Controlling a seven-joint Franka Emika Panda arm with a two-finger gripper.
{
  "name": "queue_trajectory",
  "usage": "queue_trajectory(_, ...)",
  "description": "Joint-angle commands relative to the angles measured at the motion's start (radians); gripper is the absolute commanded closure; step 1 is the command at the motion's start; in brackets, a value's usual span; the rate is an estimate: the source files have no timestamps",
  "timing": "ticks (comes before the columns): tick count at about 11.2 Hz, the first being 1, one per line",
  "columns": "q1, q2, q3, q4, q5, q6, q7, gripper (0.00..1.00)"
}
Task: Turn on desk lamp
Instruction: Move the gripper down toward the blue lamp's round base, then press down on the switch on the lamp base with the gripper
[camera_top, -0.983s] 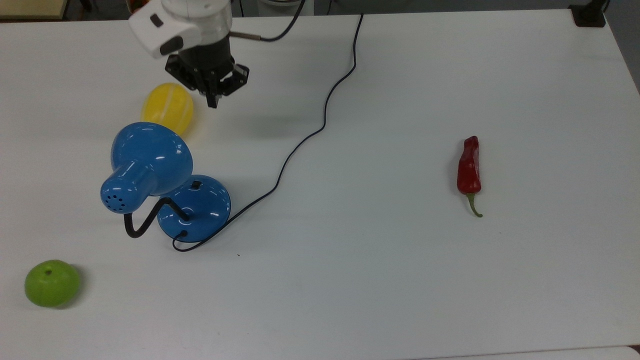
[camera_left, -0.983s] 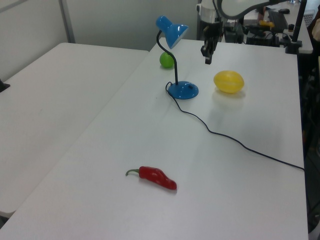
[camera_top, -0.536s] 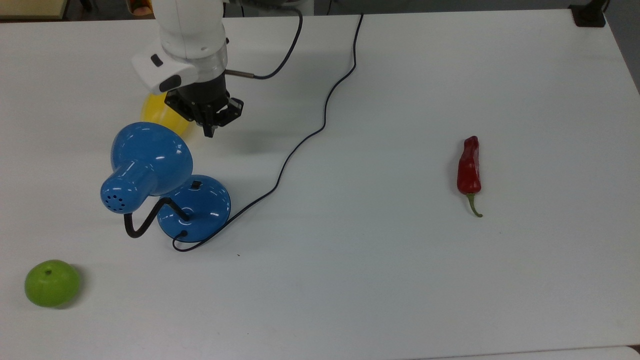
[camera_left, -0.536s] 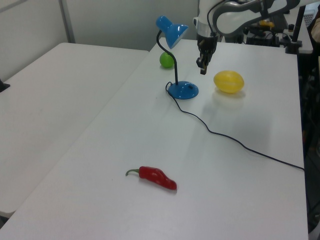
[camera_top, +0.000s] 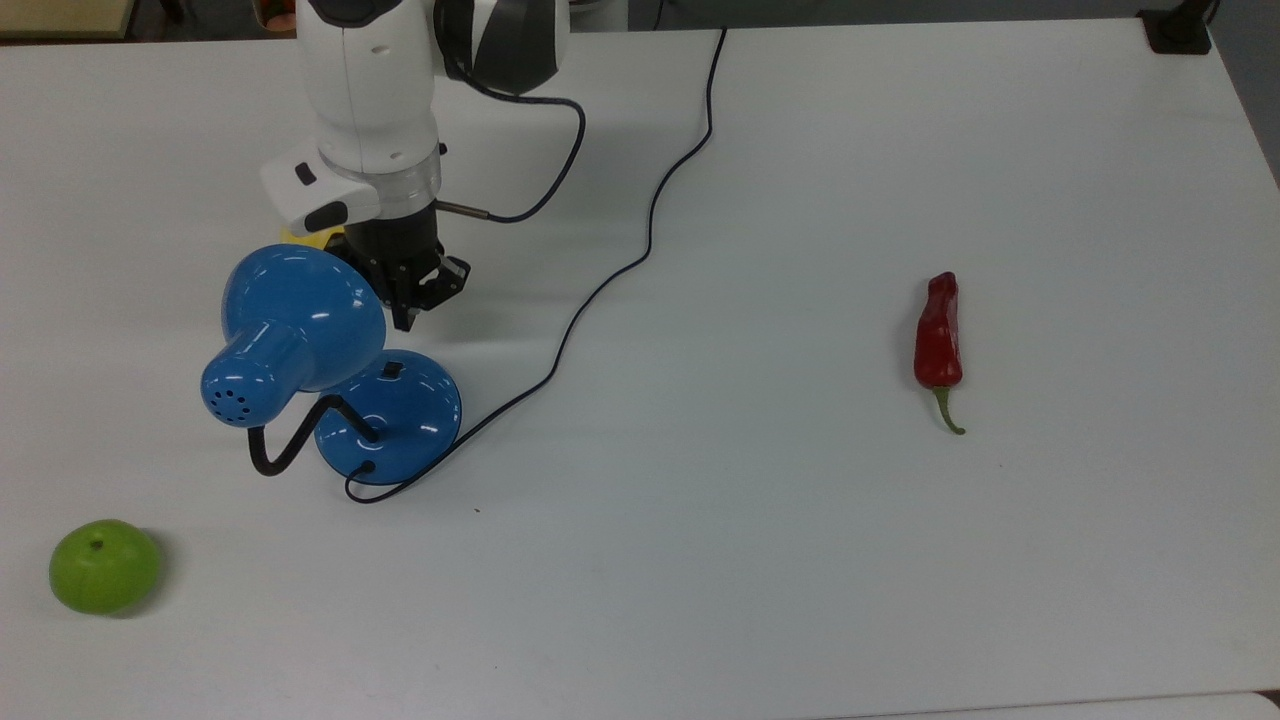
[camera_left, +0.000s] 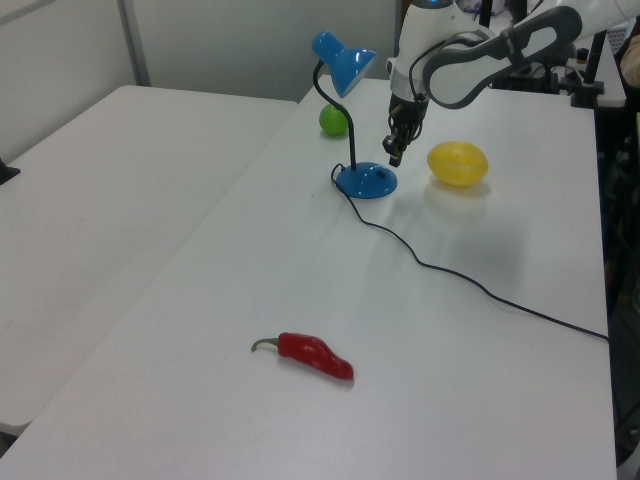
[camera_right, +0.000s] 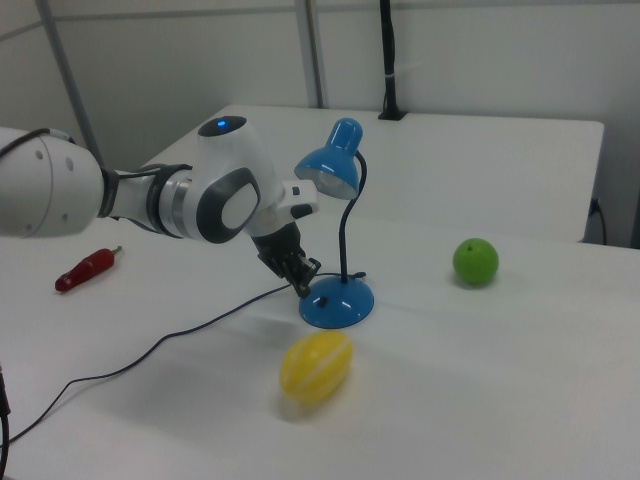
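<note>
The desk lamp looks light, hard and shiny, so it could slide or tip if pushed from the side. I think the best way is not to grab it at all. Just press straight down on the small black switch on top of the round base, so the base stays put. The black neck looks bendy, so pushing there would only wobble the shade.

The lamp is bright blue, with a bell-shaped shade, a curvy black neck and a domed base. A thin black cord runs away from it across the white desk. It stands near the top view's left, close to a yellow fruit.

The hand hangs just above the switch, its fingers pressed together and holding nothing.
</note>
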Motion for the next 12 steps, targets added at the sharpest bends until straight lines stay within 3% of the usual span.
queue_trajectory(1,-0.017,0.03,0.002,-0.005,-0.005,0.121,0.022,1.0)
queue_trajectory(12,-0.027,0.083,0.002,-0.003,-0.006,0.242,0.01,1.0)
